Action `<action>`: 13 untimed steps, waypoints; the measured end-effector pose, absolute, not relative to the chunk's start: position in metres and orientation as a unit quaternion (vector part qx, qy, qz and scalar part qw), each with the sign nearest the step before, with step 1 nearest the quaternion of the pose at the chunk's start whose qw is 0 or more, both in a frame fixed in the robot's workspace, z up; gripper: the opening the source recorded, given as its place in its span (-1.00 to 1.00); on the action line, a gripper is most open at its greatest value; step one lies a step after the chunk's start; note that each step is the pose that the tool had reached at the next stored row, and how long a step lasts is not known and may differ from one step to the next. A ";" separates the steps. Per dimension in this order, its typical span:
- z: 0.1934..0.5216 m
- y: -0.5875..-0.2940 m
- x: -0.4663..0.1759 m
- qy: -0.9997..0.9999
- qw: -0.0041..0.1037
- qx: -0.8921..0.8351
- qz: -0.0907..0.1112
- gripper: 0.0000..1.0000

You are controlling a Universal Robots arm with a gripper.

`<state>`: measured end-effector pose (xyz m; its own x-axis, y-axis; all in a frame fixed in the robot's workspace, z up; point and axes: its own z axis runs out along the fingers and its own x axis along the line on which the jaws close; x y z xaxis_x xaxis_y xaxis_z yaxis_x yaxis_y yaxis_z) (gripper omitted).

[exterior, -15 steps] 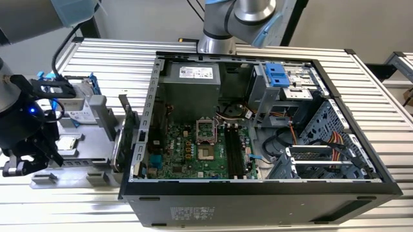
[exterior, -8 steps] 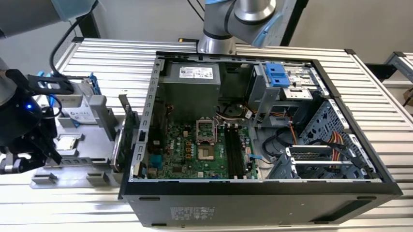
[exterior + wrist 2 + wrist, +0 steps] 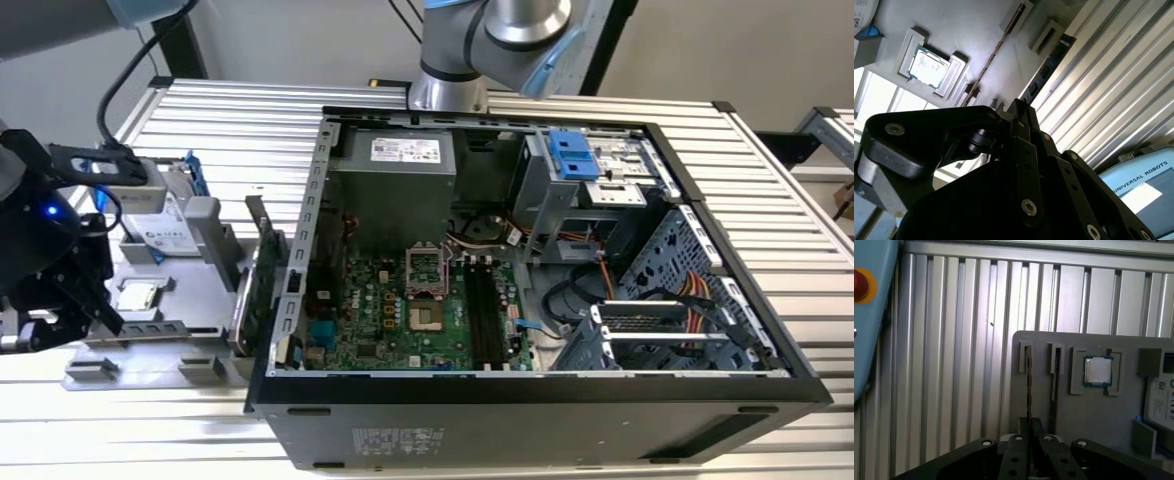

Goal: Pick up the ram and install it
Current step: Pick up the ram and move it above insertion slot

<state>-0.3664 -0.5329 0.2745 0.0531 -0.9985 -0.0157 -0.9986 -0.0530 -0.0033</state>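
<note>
The ram (image 3: 1050, 62) is a thin dark-blue board that is held on edge in my gripper, lifted out of its slot above the grey parts tray (image 3: 1089, 415). In the first wrist view the ram (image 3: 1028, 385) shows edge-on as a thin dark line that runs straight toward my gripper (image 3: 1031, 426). My gripper (image 3: 47, 322) hangs over the end of the tray at the exterior view's left, with the ram. The gripper tip (image 3: 1019, 107) is closed on the ram's near end.
On the tray lie a square silver processor (image 3: 1098, 371) and a hard drive (image 3: 147, 228). A dark card (image 3: 260, 255) stands on edge between the tray and the open computer case (image 3: 534, 385). Black memory sockets (image 3: 483, 315) run along the green motherboard. A blue pendant (image 3: 869, 315) lies beside the tray.
</note>
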 end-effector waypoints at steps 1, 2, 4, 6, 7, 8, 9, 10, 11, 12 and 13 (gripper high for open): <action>0.276 -0.533 -0.366 0.688 0.007 -0.726 0.005 -1.00; 0.277 -0.533 -0.366 0.688 0.007 -0.726 0.005 -1.00; 0.279 -0.533 -0.366 0.688 0.007 -0.726 0.005 -1.00; 0.282 -0.533 -0.366 0.688 0.007 -0.726 0.005 -1.00; 0.283 -0.533 -0.366 0.688 0.007 -0.726 0.005 -1.00; 0.284 -0.533 -0.366 0.688 0.007 -0.726 0.005 -1.00; 0.285 -0.533 -0.366 0.688 0.007 -0.726 0.005 -1.00; 0.287 -0.533 -0.366 0.688 0.007 -0.726 0.005 -1.00; 0.288 -0.533 -0.366 0.688 0.007 -0.726 0.005 -1.00; 0.290 -0.533 -0.366 0.688 0.007 -0.726 0.005 -1.00; 0.301 -0.533 -0.366 0.688 0.007 -0.726 0.005 -1.00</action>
